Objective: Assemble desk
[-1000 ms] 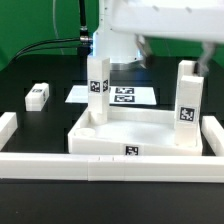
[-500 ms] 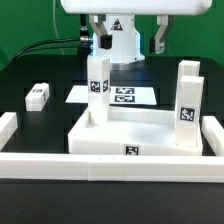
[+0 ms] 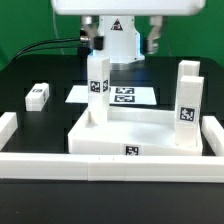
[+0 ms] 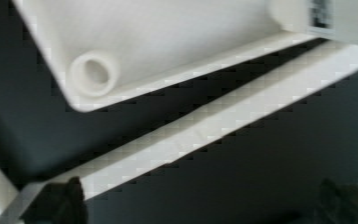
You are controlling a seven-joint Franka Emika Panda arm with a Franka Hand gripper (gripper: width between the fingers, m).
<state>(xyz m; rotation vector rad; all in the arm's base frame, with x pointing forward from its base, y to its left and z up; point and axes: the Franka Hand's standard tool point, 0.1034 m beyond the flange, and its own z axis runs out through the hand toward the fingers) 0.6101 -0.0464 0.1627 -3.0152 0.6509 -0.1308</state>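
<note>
Gleaming white plastic tabletop (image 3: 130, 135) — round-socketed, tray-like

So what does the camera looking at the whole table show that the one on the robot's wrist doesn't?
Only the exterior view shows three upright square white legs, a loose leg lying on the black table, and the marker board. Only the wrist view shows an empty round corner socket close up. Both show the white plastic tray-like tabletop and the open gripper.

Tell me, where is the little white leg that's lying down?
The loose leg lies flat on the black table, at the exterior view's left, apart from the desk top and left of the marker board.
</note>
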